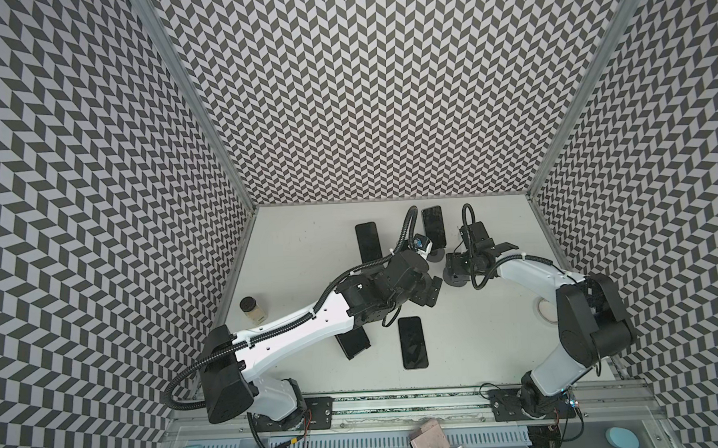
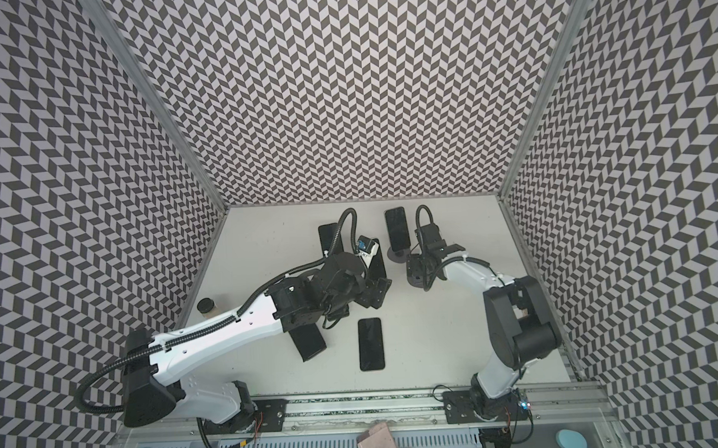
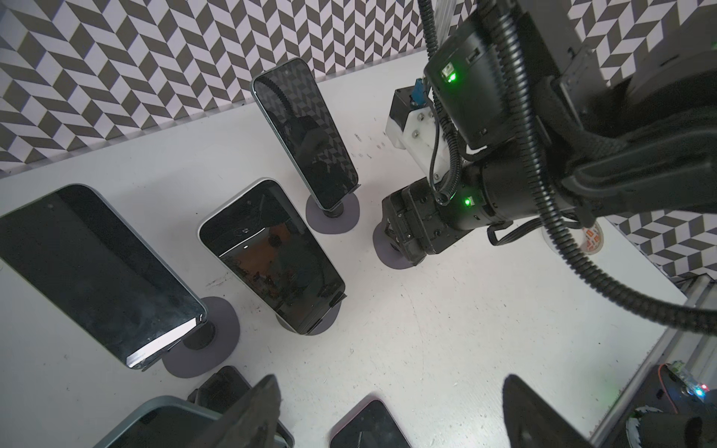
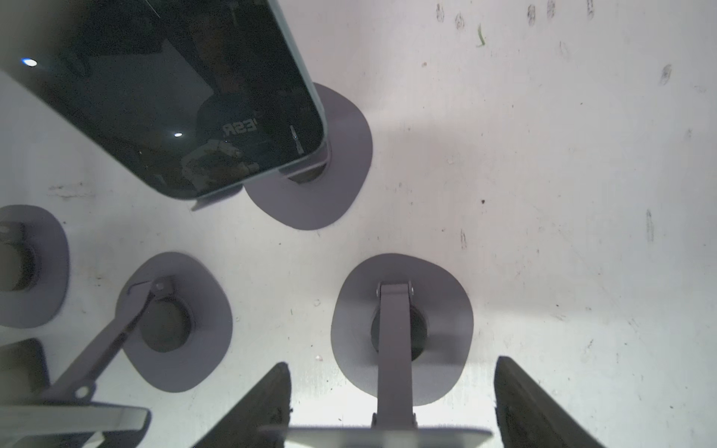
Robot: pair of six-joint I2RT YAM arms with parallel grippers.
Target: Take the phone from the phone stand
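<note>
In the right wrist view a grey phone stand (image 4: 446,310) rises on a slim arm to a pale slab, the phone (image 4: 380,436), seen from behind. My right gripper (image 4: 392,403) straddles that slab, and both fingers meet its side edges. In both top views the right gripper (image 1: 455,266) (image 2: 415,268) hangs over this stand's round base and hides the phone. My left gripper (image 3: 392,411) (image 1: 431,290) is open and holds nothing. It hovers above a phone lying flat (image 3: 368,426) on the table.
Four other phones stand on stands (image 1: 433,226) (image 1: 368,241) (image 1: 352,344). The flat phone (image 1: 413,342) lies near the front. A jar (image 1: 251,309) stands at the left and a tape roll (image 1: 545,310) at the right. Patterned walls close in three sides.
</note>
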